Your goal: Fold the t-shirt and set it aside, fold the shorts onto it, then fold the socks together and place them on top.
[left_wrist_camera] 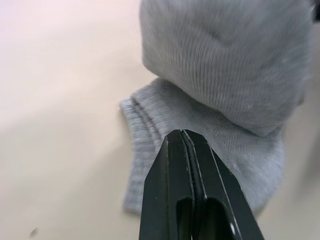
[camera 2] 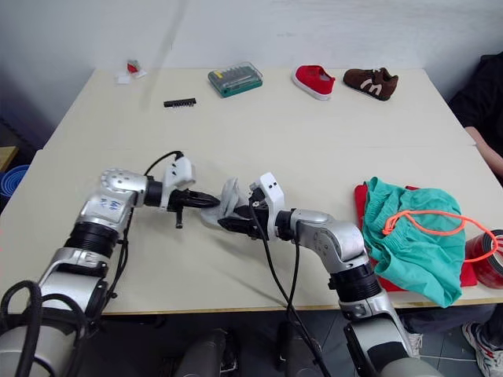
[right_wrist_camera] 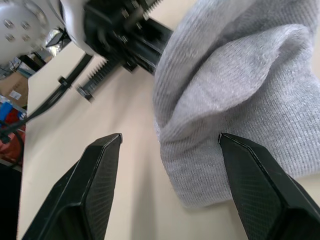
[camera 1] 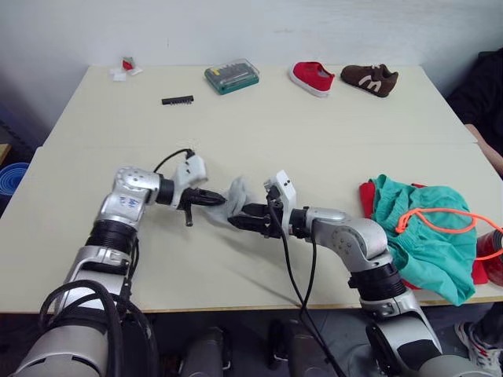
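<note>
The light grey socks (camera 1: 236, 198) lie bunched in the middle of the table, between my two grippers. My left gripper (camera 1: 214, 199) comes in from the left, its fingers (left_wrist_camera: 170, 170) shut flat together with their tips over the lower sock layer (left_wrist_camera: 165, 110). My right gripper (camera 1: 240, 221) reaches in from the right and stands open, a raised fold of sock (right_wrist_camera: 250, 90) lying between and beyond its fingers. At the right edge the teal shorts (camera 1: 424, 232) with an orange drawstring lie folded on the red t-shirt (camera 1: 366, 196), which peeks out beneath.
A red can sits beside the shorts. Along the far edge are a red shoe (camera 1: 310, 78), a brown shoe (camera 1: 369, 79), a green bit case (camera 1: 232, 76), a black bit strip (camera 1: 178, 100) and a small red-white item (camera 1: 126, 67). A person (camera 1: 483, 98) sits at the right.
</note>
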Controlling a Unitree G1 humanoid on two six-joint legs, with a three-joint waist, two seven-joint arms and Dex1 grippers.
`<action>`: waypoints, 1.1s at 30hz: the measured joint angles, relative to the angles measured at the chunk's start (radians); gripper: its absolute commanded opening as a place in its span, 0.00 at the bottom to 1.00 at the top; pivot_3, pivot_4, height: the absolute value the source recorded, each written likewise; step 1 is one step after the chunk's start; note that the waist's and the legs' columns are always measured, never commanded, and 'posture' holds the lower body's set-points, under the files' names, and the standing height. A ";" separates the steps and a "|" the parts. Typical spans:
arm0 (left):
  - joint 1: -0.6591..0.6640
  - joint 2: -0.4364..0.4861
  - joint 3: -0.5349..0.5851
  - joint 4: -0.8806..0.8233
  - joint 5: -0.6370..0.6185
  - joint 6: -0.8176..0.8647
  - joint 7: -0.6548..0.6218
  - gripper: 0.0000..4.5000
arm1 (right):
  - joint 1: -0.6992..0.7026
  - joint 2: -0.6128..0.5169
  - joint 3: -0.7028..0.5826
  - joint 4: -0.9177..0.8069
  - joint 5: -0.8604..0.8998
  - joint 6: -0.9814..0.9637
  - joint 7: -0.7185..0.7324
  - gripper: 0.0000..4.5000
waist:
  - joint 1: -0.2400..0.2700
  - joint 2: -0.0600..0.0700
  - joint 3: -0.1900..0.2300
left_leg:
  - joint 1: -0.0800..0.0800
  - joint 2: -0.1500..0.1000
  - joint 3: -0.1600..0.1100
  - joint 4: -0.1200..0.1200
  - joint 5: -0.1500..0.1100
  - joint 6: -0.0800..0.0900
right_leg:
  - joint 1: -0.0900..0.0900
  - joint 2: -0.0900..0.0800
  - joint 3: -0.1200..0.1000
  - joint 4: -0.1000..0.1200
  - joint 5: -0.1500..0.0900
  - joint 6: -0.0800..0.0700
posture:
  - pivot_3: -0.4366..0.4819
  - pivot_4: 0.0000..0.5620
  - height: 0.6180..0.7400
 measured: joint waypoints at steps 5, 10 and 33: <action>-0.001 0.029 0.030 -0.122 -0.069 0.122 -0.025 0.00 | 0.000 0.002 0.028 0.008 -0.046 -0.046 0.019 0.70 | 0.004 0.000 0.000 | -0.001 0.000 0.000 0.000 0.000 0.000 | 0.000 0.000 0.000 0.000 0.000 0.000 | 0.48 0.27 1.00; -0.054 -0.035 0.036 -0.309 -0.187 0.310 -0.027 0.00 | -0.004 0.003 0.049 0.032 -0.091 -0.082 0.040 0.70 | 0.002 0.000 0.000 | -0.001 -0.001 0.000 0.000 0.000 0.000 | 0.000 0.000 0.000 0.000 0.000 0.001 | 0.48 0.27 1.00; 0.017 0.022 -0.163 -0.147 0.059 0.069 0.104 0.00 | 0.002 0.009 0.056 0.043 -0.148 -0.104 0.053 0.66 | 0.001 0.001 0.001 | 0.001 0.000 0.002 -0.002 0.002 -0.003 | -0.003 0.001 0.002 0.001 -0.002 -0.001 | 0.48 0.27 1.00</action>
